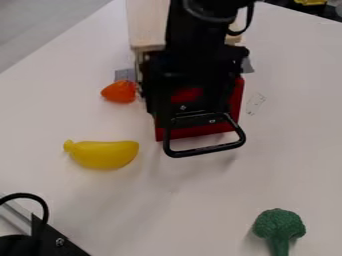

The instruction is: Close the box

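Black claw [197, 75] over red box [194, 132], upper middle of white bench [167, 200]; cannot tell whether claw is wide or narrow. Box partly hidden beneath it. Left: rounded orange toy [119, 92], curved yellow toy [103, 154]. Green toy broccoli [278, 225] lower right.

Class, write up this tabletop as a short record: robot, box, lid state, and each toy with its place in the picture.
robot: black jointed arm, over the box
box: red, straight-edged, partly hidden
lid state: cannot tell
yellow banana-shaped toy: left
orange-red rounded toy: upper left
green broccoli-shaped toy: lower right
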`<state>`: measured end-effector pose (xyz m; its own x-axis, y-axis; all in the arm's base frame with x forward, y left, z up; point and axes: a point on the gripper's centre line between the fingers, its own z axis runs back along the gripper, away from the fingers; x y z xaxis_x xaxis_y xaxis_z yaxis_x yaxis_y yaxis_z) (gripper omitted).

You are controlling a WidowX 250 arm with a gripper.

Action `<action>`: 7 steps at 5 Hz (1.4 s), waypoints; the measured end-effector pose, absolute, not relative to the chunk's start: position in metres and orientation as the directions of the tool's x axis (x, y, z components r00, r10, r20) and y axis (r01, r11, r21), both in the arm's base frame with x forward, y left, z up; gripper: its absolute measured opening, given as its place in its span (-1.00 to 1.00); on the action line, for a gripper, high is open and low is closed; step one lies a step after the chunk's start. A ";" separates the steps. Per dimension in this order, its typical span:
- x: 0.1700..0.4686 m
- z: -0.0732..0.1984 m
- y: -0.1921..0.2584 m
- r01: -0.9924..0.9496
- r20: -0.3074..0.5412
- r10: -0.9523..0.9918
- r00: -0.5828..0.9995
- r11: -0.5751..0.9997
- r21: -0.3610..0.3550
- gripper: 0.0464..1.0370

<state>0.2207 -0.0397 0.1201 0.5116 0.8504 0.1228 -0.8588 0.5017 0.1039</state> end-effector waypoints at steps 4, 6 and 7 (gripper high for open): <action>0.270 0.096 -0.032 -0.995 0.098 0.992 0.084 0.079 0.055 0.92; 0.269 0.098 -0.014 -0.993 0.056 0.994 -0.091 -0.095 0.075 0.92; 0.268 0.100 -0.010 -0.986 0.039 0.990 -0.135 -0.138 0.091 0.92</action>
